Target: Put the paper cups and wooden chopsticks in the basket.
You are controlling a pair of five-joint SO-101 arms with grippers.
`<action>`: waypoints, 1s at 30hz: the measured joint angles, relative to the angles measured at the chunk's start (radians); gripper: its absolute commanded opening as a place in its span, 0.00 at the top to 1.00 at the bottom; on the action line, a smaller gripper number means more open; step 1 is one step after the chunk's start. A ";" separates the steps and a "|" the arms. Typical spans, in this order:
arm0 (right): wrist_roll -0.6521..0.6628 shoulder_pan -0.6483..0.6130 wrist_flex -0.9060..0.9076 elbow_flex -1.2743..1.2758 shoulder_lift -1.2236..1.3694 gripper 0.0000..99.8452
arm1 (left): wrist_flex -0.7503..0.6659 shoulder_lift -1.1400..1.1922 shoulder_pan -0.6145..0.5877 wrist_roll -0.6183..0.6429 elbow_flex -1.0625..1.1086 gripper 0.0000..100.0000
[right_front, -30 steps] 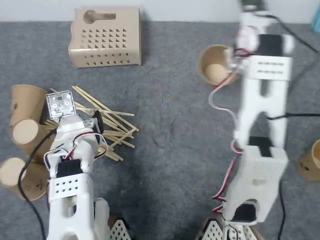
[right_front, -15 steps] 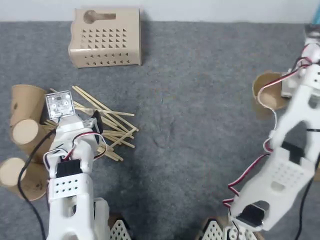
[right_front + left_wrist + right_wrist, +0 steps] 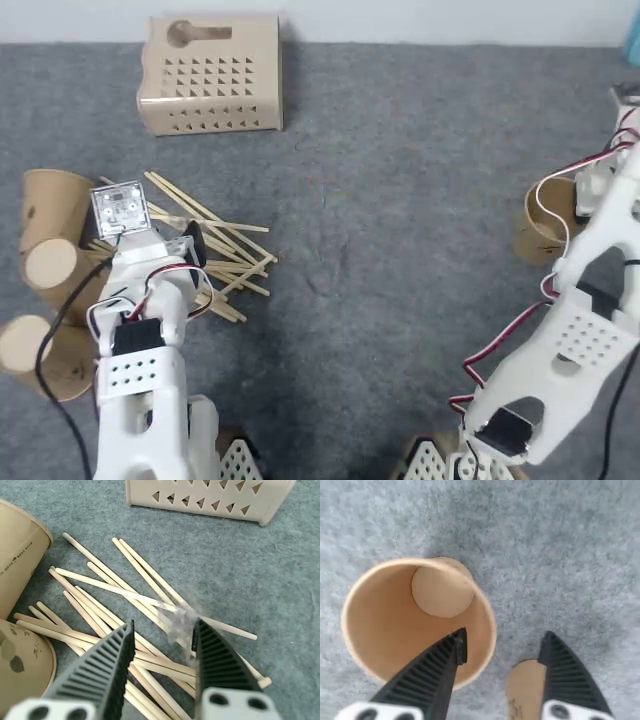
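Observation:
A heap of wooden chopsticks [image 3: 215, 255] lies at the left of the grey mat. My left gripper [image 3: 190, 245] hangs just above the chopsticks [image 3: 130, 597], open [image 3: 162, 630], with nothing between its fingers. Three paper cups [image 3: 50, 265] lie beside the heap; two cups show close by in the left wrist view. The beige perforated basket [image 3: 210, 75] stands at the back left, and its wall [image 3: 210, 497] faces the left wrist camera. At the right edge my right gripper [image 3: 578, 205] is open astride the rim of a paper cup [image 3: 538, 235]: one finger inside the cup [image 3: 420, 625], one outside [image 3: 502, 637].
Part of another paper cup [image 3: 525, 692] lies just beside the right gripper's outer finger. The mat's back edge meets a pale wall behind the basket. Open carpet spans the middle between the two arms.
The right arm has swung from the back middle to the right edge and toward the front, taking the paper cup along. The left arm has kept still.

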 measured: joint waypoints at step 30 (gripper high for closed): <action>-0.109 -0.603 -0.195 1.343 -1.231 0.99 | 0.000 0.000 -0.029 -0.003 0.000 0.82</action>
